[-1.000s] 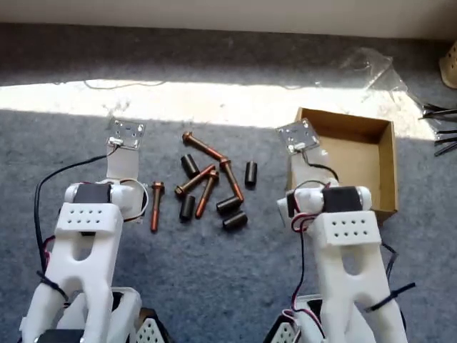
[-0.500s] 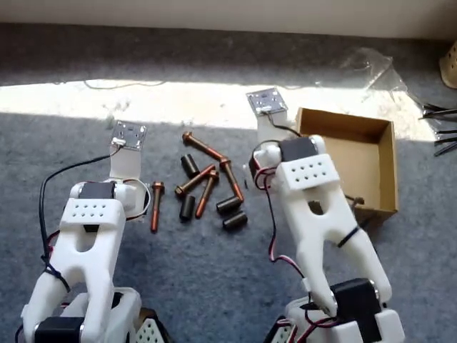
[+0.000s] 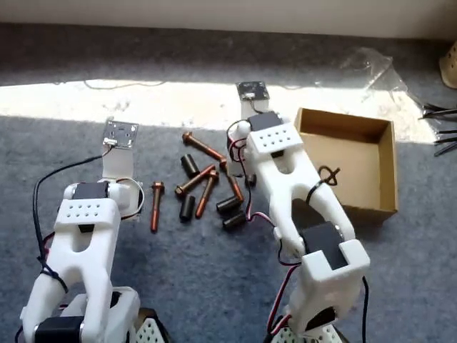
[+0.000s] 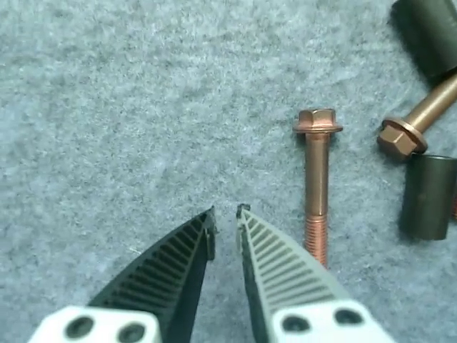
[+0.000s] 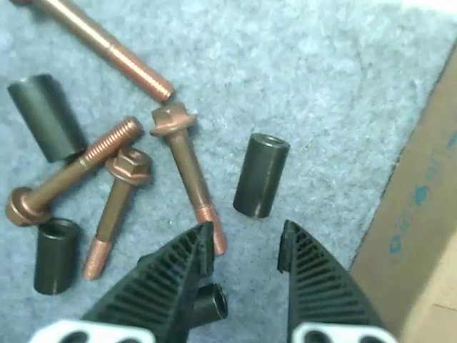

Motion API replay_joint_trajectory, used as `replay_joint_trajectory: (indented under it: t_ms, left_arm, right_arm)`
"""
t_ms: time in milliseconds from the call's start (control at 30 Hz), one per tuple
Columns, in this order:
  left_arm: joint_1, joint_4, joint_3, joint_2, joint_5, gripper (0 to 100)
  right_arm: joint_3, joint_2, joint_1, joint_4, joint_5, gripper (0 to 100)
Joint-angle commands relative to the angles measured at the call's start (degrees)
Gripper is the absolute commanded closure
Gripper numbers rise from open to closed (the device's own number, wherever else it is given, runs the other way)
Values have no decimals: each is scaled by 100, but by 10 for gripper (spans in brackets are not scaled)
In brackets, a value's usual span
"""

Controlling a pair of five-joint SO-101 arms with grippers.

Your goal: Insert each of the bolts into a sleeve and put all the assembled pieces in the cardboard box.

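Right gripper [image 5: 246, 239]: jaws spread, holding nothing, poised just short of 1 sleeve [image 5: 261, 175] lying at the 3 o'clock edge of the heap [image 3: 207, 186] in the high view. Left gripper [image 4: 225, 213]: jaws barely parted, empty, just beside 1 lone bolt [image 4: 317, 179] at the heap's 9 o'clock. Stock: 5 bolts, 5 sleeves, none joined. Cardboard box [image 3: 343, 118]: 3 o'clock of heap. Step, as judged: first pick. Next move: close squarely on the sleeve, leaving its bore free. Writing: blue print [image 5: 397, 245] on box wall, illegible.
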Motion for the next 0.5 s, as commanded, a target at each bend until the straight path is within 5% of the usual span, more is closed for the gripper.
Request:
replay_joint_trajectory:
  t_ms: [0,467]
  left_arm:
    - [-66,-88,-66,-4,26,928]
    - [-84,-290,-40,-4,26,927]
  right_arm:
    - [-338,-84,-57,-57,-229,854]
    - [-330,-48,-189,-75,-1046,854]
